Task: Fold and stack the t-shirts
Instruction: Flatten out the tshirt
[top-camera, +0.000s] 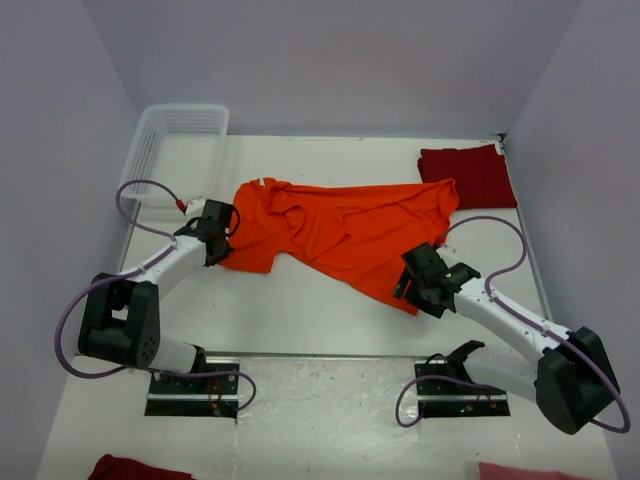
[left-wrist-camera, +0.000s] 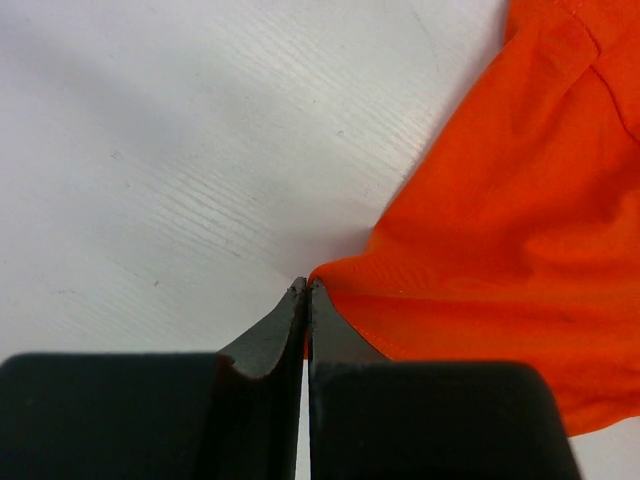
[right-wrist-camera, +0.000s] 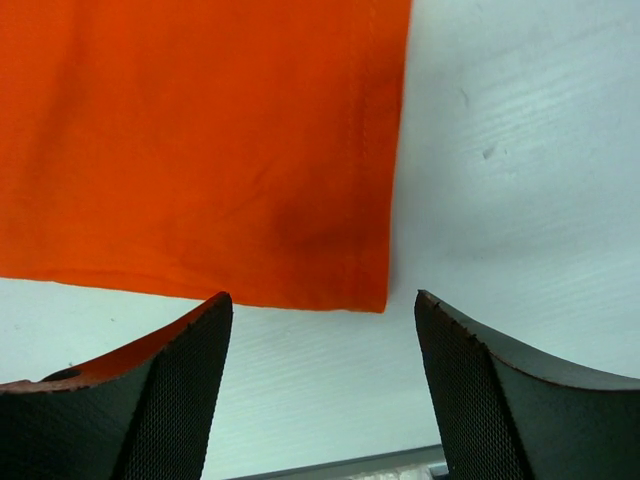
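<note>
Jaws on our left gripper (left-wrist-camera: 305, 290) are pressing together at the left edge of the orange t-shirt (top-camera: 345, 230), which is lying spread across the surface (top-camera: 300, 310). Our right gripper (right-wrist-camera: 321, 294) is holding its jaws apart at the shirt's near right corner.

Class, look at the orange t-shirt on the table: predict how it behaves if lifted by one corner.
The orange t-shirt will probably sag and drape, since it already lies wrinkled and creased. It looks thin, so likely light. Pushed, it would probably bunch up rather than slide whole across the table.
</note>
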